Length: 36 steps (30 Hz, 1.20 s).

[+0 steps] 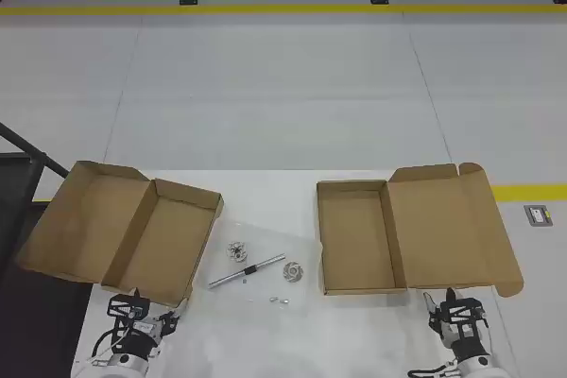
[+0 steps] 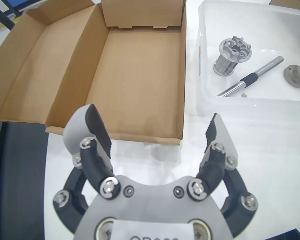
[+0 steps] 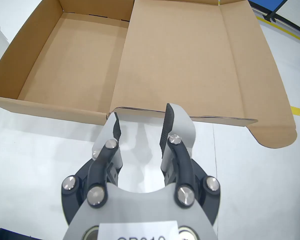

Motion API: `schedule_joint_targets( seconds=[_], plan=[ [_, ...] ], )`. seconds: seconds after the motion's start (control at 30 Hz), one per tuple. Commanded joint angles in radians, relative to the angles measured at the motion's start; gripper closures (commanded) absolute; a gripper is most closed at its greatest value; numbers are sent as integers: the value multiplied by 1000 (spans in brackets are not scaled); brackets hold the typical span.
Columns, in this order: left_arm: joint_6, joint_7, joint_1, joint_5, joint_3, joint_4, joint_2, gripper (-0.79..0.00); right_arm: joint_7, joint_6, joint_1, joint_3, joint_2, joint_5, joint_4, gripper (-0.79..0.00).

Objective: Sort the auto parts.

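A clear plastic tray (image 1: 265,234) (image 2: 205,51) in the table's middle holds a ribbed metal hub (image 1: 237,251) (image 2: 232,56), a steel shaft with a black sleeve (image 1: 247,270) (image 2: 251,76), a small flanged collar (image 1: 293,271) (image 2: 297,74) and tiny bits (image 1: 279,300). An open cardboard box (image 1: 161,246) (image 2: 137,81) lies left of the tray, another open box (image 1: 357,238) (image 3: 72,56) to its right; both are empty. My left gripper (image 1: 144,307) (image 2: 153,128) hovers open near the left box's front edge. My right gripper (image 1: 456,308) (image 3: 142,123) is open before the right box's lid.
The left box's lid (image 1: 80,222) hangs over the table's left edge beside a black frame (image 1: 14,142). The right box's lid (image 1: 449,227) (image 3: 185,51) lies flat toward the right edge. White tabletop (image 1: 359,331) lies between the arms.
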Motion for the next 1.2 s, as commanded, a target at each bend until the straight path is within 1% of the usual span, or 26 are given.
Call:
schedule_joint_targets(
  seconds=[0.0, 0.2, 0.23, 0.4, 0.5, 0.6, 0.73, 0.87, 0.93, 1.17],
  plan=[
    [0, 0, 0, 0, 0, 0, 0, -785, 0, 0, 0, 0, 0, 0, 0, -383],
    [0, 0, 0, 0, 0, 0, 0, -784, 0, 0, 0, 0, 0, 0, 0, -383],
    [-5, 4, -1, -3, 1, -3, 0, -785, -4, -9, 1, -4, 0, 0, -4, -785],
    [-39, 23, 3, -64, -21, -6, -2, -785, -14, -61, -1, -11, 2, -46, -35, -785],
    [-83, 23, 6, -153, -45, -15, -3, -785, -4, -121, -2, -18, 5, -92, -95, -785],
    [-136, 9, 14, -276, -81, -25, -4, -785, 42, -172, 15, -43, 9, -171, -174, -785],
    [-208, -24, 18, -409, -133, -31, -2, -785, 123, -243, 71, -100, 10, -233, -265, -785],
    [-284, -87, 22, -534, -168, -27, 0, -785, 210, -328, 164, -177, 6, -208, -302, -785],
    [-303, -120, 18, -561, -186, -26, 3, -785, 210, -328, 164, -177, 6, -208, -302, -785],
    [-303, -120, 18, -561, -186, -26, 3, -785, 210, -328, 164, -177, 6, -208, -302, -785]
  ],
)
